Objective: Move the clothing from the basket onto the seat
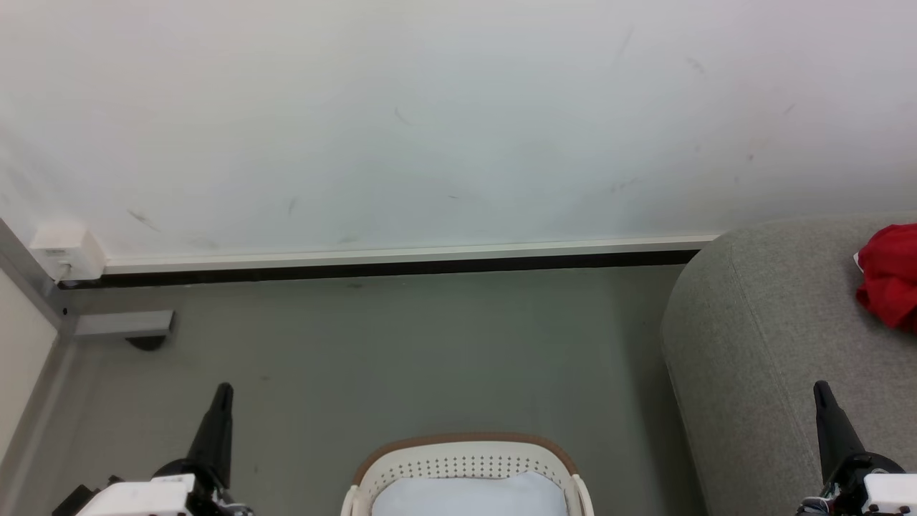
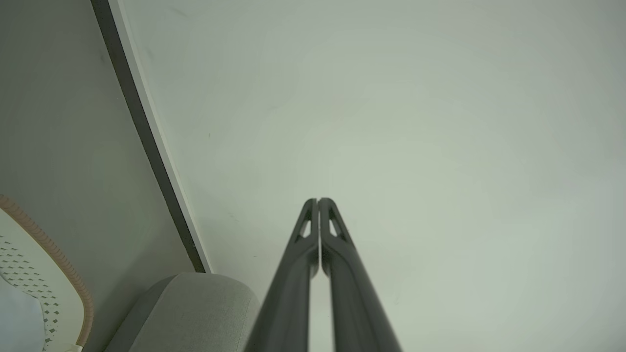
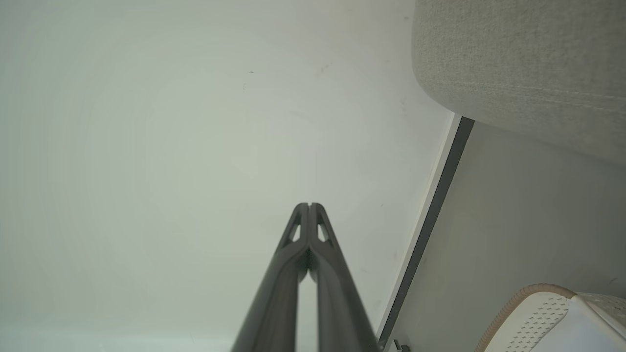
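Pointing toward the wall, left gripper and right gripper are both hanging clenched, fingers pressed together, grasping nothing. The clothing is lying bunched on the seat, ahead of the right gripper and slightly to its right, well apart from it. The basket is sitting on the floor between the two grippers, holding a pale cloth, nearer the robot than either fingertip.

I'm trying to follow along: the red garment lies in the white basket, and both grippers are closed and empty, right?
Not quite. The head view shows the red clothing lying on the grey seat, not in the basket, which holds a pale cloth. The left gripper and right gripper are indeed closed and empty.
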Robot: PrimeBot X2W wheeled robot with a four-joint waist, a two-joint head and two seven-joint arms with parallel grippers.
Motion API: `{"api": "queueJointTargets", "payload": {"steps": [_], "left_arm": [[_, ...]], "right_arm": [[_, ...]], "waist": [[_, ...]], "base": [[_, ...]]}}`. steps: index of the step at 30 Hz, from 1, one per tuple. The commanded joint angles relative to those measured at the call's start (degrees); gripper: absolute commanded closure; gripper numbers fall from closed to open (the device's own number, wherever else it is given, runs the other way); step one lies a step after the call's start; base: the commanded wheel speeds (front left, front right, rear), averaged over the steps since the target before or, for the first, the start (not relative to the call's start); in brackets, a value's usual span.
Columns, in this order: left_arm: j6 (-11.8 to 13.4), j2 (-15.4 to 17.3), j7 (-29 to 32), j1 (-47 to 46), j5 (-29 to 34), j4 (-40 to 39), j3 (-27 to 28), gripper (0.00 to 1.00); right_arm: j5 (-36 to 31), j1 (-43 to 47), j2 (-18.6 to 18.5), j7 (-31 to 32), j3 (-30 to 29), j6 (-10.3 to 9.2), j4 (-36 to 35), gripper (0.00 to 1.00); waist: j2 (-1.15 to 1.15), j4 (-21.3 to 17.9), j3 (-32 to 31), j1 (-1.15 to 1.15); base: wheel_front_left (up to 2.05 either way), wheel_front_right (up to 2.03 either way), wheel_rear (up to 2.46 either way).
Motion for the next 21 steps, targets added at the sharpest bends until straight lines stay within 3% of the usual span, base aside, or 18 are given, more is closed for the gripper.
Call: {"api": "queueJointTargets", "payload": {"steps": [1, 21], "left_arm": [[-0.07, 0.12, 0.21, -0.56, -0.79, -0.01, 0.12, 1.00], [-0.07, 0.12, 0.21, -0.56, -0.79, -0.02, 0.11, 1.00]], "right_arm": [[0.05, -0.67, -0.07, 0.18, -0.20, -0.14, -0.30, 1.00], [0.06, -0.67, -0.07, 0.18, -0.20, -0.14, -0.30, 1.00]], "waist": [[0.00, 0.00, 0.00, 0.00], [0.00, 0.00, 0.00, 0.00]], "base": [[0.00, 0.00, 0.00], [0.00, 0.00, 0.00]]}}
